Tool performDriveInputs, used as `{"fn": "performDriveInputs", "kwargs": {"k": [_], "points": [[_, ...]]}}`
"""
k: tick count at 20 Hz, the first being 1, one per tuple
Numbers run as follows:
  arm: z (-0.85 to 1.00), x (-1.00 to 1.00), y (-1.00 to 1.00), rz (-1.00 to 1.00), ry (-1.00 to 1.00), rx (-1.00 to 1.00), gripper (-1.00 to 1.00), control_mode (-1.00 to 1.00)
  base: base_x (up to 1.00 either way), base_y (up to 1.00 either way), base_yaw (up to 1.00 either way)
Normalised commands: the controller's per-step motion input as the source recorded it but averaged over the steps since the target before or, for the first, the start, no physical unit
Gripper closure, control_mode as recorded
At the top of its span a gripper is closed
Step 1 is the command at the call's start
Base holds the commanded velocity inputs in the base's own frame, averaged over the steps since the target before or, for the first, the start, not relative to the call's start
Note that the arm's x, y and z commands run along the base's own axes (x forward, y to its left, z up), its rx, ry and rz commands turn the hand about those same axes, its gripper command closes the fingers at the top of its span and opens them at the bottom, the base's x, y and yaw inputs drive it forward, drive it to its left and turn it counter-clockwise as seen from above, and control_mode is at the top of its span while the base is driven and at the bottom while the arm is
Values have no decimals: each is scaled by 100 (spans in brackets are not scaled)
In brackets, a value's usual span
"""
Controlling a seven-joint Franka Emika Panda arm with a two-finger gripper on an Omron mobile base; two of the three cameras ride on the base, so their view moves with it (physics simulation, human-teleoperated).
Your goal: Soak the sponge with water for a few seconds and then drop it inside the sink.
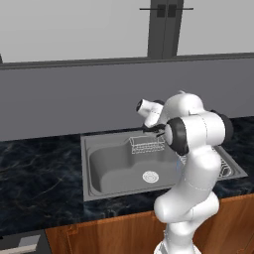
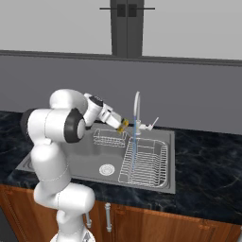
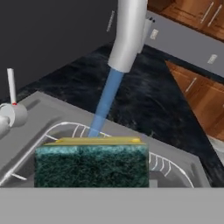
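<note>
Gripper (image 2: 122, 124) clenched on sponge (image 3: 91, 164), held beside water (image 3: 105, 103) stream at frame center; drop into sink (image 2: 160, 182) pending.

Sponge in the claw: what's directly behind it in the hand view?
Behind the sponge the water falls from the faucet spout toward the sink. The sponge hides where the stream lands. The claw grips it.

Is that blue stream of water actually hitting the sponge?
Cannot tell. In the hand view the water drops behind the sponge's top edge; in the right base view it runs on past, close beside the sponge.
</note>
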Motion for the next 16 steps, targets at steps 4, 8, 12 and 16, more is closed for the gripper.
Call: {"fn": "performDriveInputs", "kwargs": {"k": [4, 8, 12, 16], "points": [[14, 0, 35, 9, 7, 7, 100, -100, 0, 0, 0], [21, 0, 36, 9, 0, 11, 100, -100, 0, 0, 0], [17, 0, 36, 10, 0, 16, 100, -100, 0, 0, 0], [6, 0, 42, 12, 0, 20, 100, -100, 0, 0, 0]]}}
